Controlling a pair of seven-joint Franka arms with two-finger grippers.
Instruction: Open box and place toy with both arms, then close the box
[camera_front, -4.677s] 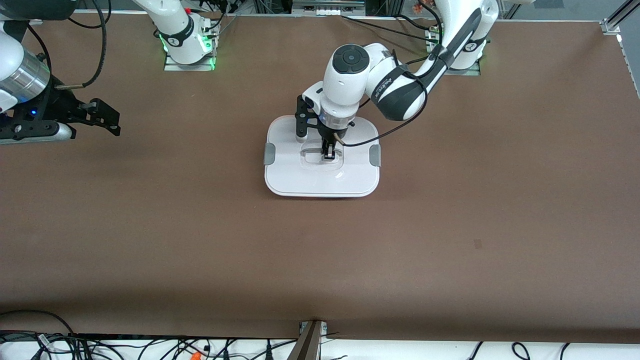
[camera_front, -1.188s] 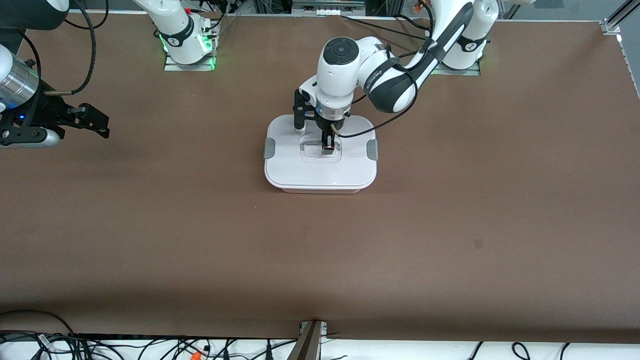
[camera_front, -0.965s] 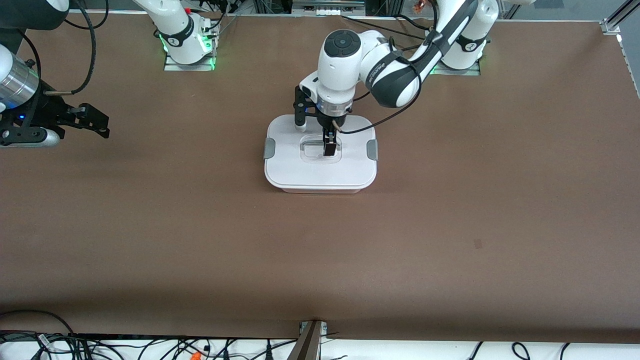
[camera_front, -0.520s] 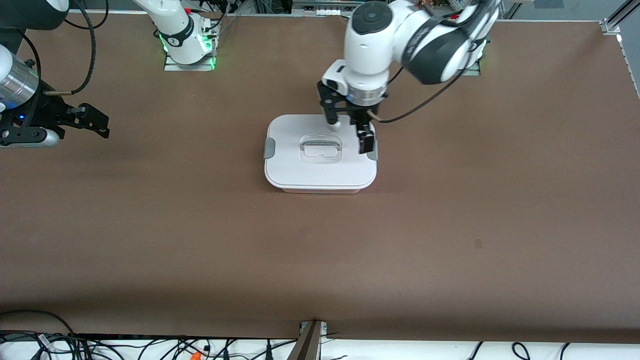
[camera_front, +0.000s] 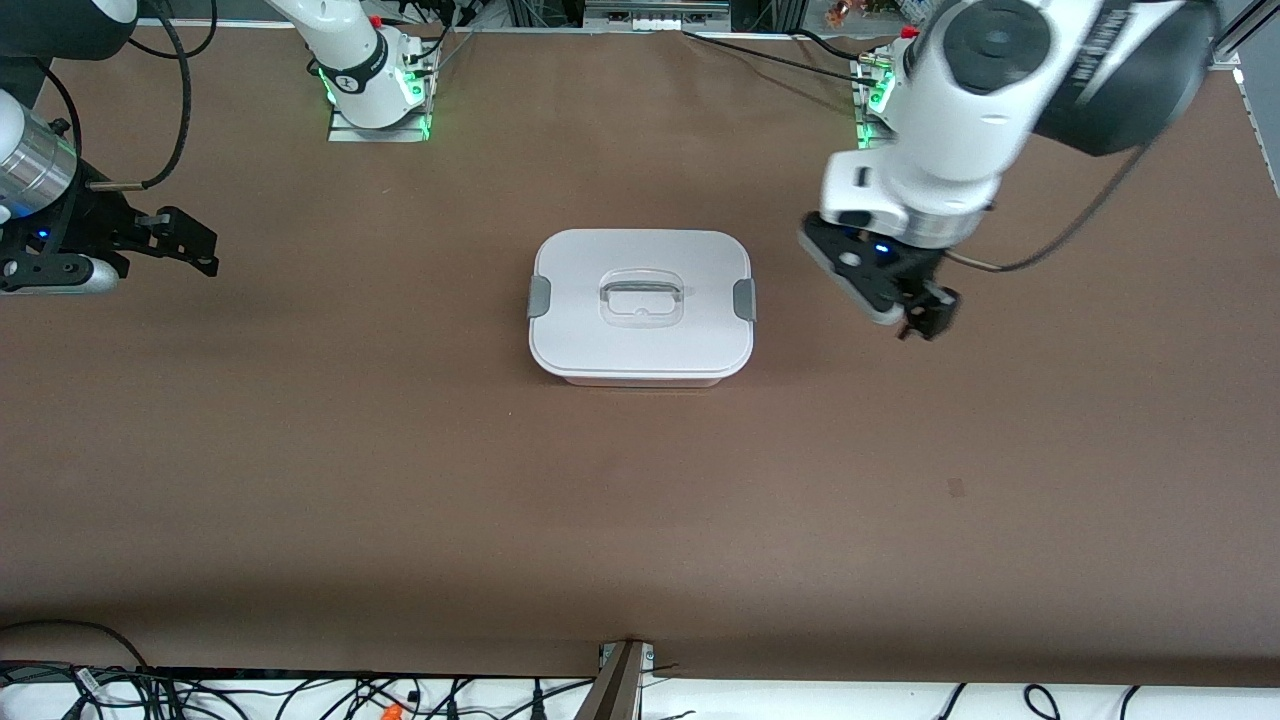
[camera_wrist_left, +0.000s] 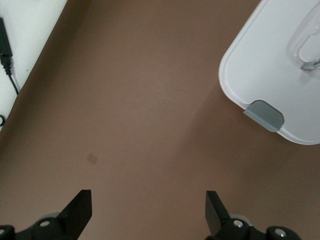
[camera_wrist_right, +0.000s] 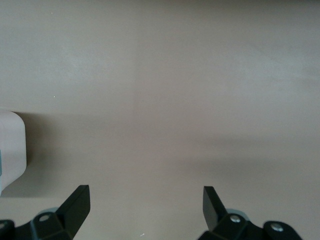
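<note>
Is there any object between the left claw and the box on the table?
Nothing visible. The left claw, open, hangs over bare table beside the box, toward the left arm's end. The lid is on. The right claw waits, open.

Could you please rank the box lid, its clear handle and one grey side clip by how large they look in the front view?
1. Box lid, clearly the largest.
2. Clear handle, set in the middle of the lid.
3. Grey side clip, the smallest; the other clip looks the same size.

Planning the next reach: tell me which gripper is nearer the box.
Left. The left gripper hangs open over the table beside the box, at the left arm's end. The right gripper waits open, much farther off.
</note>
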